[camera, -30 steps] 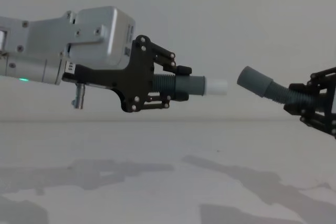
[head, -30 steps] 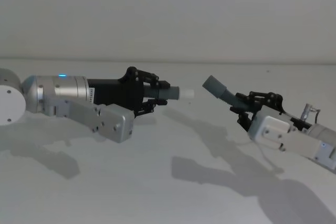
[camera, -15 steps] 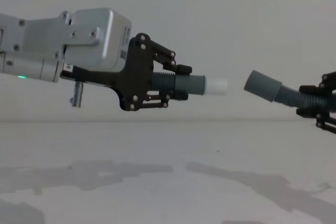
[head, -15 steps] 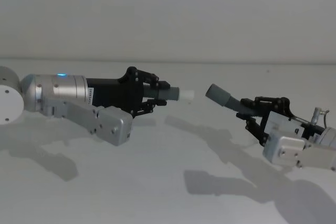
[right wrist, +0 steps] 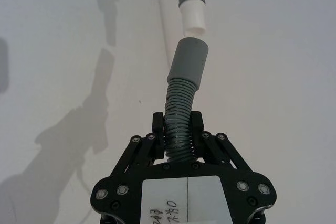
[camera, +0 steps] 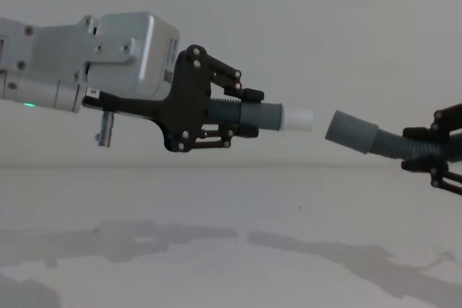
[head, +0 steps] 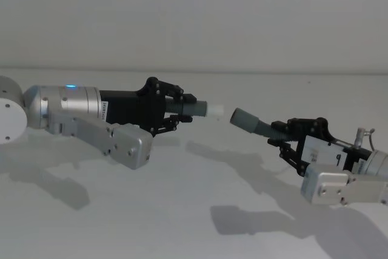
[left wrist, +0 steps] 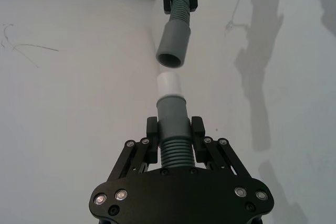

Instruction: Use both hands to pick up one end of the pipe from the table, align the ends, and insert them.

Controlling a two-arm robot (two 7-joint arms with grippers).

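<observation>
The black plastic fingers (left wrist: pixel 198 129) of the left gripper (left wrist: pixel 175 141) are clamped on the ribbed part of a short dark grey bendy hose piece (camera: pixel 249 116). Its smooth cuff with the narrow white tip (camera: pixel 297 120) is left sticking out, likely so it can be pushed in. The fingers (right wrist: pixel 195 122) of the right gripper (right wrist: pixel 177 129) are clamped on the ribs of the other dark grey hose piece (head: pixel 267 127), whose wide round socket (camera: pixel 350 132) is pointed at the tip. Both pieces are held up in the air above the plain white counter (head: pixel 200 222), end facing end. The tip and socket are near but apart. The socket is tilted a little, so it probably needs to be lined up better first.
</observation>
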